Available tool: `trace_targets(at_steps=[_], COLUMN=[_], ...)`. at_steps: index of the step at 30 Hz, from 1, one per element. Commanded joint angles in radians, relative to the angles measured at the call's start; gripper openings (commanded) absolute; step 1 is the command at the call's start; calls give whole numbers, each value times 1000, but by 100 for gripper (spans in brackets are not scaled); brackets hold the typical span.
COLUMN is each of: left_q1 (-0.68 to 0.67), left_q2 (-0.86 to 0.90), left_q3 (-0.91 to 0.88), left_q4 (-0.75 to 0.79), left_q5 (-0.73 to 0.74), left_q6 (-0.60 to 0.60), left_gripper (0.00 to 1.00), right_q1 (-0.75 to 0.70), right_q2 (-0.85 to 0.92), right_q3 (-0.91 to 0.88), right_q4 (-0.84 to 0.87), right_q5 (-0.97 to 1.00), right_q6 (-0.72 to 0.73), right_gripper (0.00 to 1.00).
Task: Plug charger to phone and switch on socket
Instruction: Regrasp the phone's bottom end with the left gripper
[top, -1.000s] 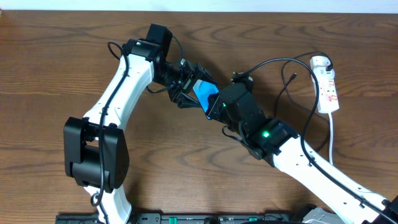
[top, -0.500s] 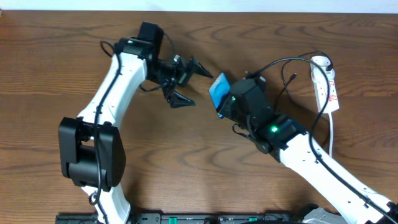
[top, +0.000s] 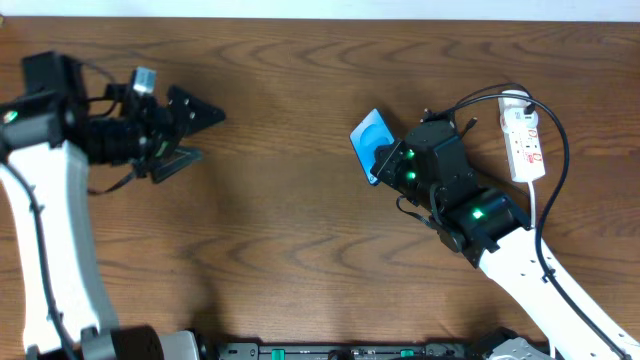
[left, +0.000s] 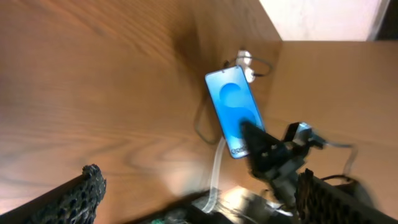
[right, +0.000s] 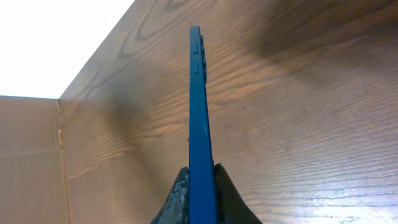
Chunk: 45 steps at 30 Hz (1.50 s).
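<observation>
Phone (top: 368, 140) sits pinched in my right claw (top: 383, 160), gripped by its lower end and held on edge. Its cyan screen is tilted toward the left side of the table (top: 300, 250). From my right wrist I see the phone (right: 199, 124) edge-on. It is a thin blue slab with its side buttons showing, rising straight out from between my two fingers (right: 177, 196), which press on its two faces. Whether its far end touches the wood I cannot tell.

My left claw (top: 195, 135) is far off at the left of the table, well apart from the phone. Its fingers (left: 81, 196) are spread wide with nothing between them. From that wrist the phone (left: 235, 112) shows its bright screen, with the white lettering at the end where my right claw grips it.

The socket (top: 525, 145) lies flat near the right edge of the table, just beyond my right arm, with a white adapter (top: 514, 100) at its far end. From there the charger (top: 487, 94) arcs as a thin black line toward my right wrist. I cannot pick out its plug tip for certain. So the phone lies between my left claw and the socket, only slightly nearer the socket.
</observation>
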Motion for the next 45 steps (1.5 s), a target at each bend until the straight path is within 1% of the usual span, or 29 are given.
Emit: trace_targets(at_steps=[1, 5, 7, 8, 9, 10, 12, 13, 15, 17, 18, 19, 21, 23, 24, 25, 26, 29, 30, 32, 33, 34, 37, 41, 45], left_q1=[-2, -2, -2, -2, -2, -2, -2, -2, -2, -2, -2, -2, -2, -2, -2, -2, -2, -45, -97, -176, -241, -295, -375, -425, -455], left_q2=[-81, -119, -108, -100, -79, -52, -40, -39, -39, -39, -38, -38, -38, -38, -38, -38, -38, -38, -38, -37, -35, -33, -33, -33, -33], left_q3=[-69, -195, -280, -300, -327, -344, -356, -362, -381, -399, -406, -414, -433, -439, -439, -439, -439, -439, -439, -439, -439, -439, -439, -439, -439], left_q4=[-20, 44, 95, 105, 115, 112, 133, 156, 255, 332, 352, 354, 353, 355, 366, 378, 404, 497, 575, 710, 811, 880, 905, 906, 918], left_q5=[-60, -65, -69, -85, -141, -137, -44, 19, 202, 342, 378, 378, 379, 379, 378, 375, 351, 169, 142, 140, 132, 106, 8, -14, -19], left_q6=[169, 167, 165, 159, 155, 99, 99, 109, 115, 114, 103, 79, 37, 8, -36, -69, -143, -436, -533, -634, -705, -768, -866, -888, -1052], left_gripper=[98, 98, 98, 98, 98, 98, 98, 98, 98, 98, 98, 98, 98, 98, 98, 98, 98, 98, 98, 98, 98, 98, 98, 98, 98], right_q1=[18, 24, 24, 24, 23, 19, 15, 11, 6, 3, 3, 3, 3, 4, 6, 7, 7, 8, 8, 8, 8, 8, 7, 7, 8], right_q2=[-18, -18, -18, -18, -18, -18, -18, -17, -17, -16, -16, -16, -16, -16, -16, -16, -16, -16, -16, -16, -16, -16, -16, -16, -16], right_q3=[11, -11, -57, -83, -144, -217, -299, -359, -429, -496, -512, -525, -525, -525, -525, -525, -525, -525, -525, -525, -525, -525, -525, -525, -525], right_q4=[33, 77, 156, 202, 300, 417, 547, 640, 747, 857, 885, 917, 933, 989, 1039, 1054, 1087, 1123, 1123, 1123, 1123, 1123, 1123, 1139, 1213], right_q5=[0, -17, -42, -59, -92, -117, -136, -143, -142, -143, -144, -163, -196, -214, -214, -214, -213, -209, -209, -209, -209, -210, -222, -233, -246], right_q6=[1, 2, 2, 8, 63, 134, 192, 234, 301, 397, 436, 504, 576, 636, 645, 645, 645, 645, 645, 645, 645, 645, 660, 748, 761], right_gripper=[1, 1, 1, 1, 1, 1, 1, 1, 1, 1, 1, 1, 1, 1, 1, 1, 1, 1, 1, 1, 1, 1, 1, 1, 1])
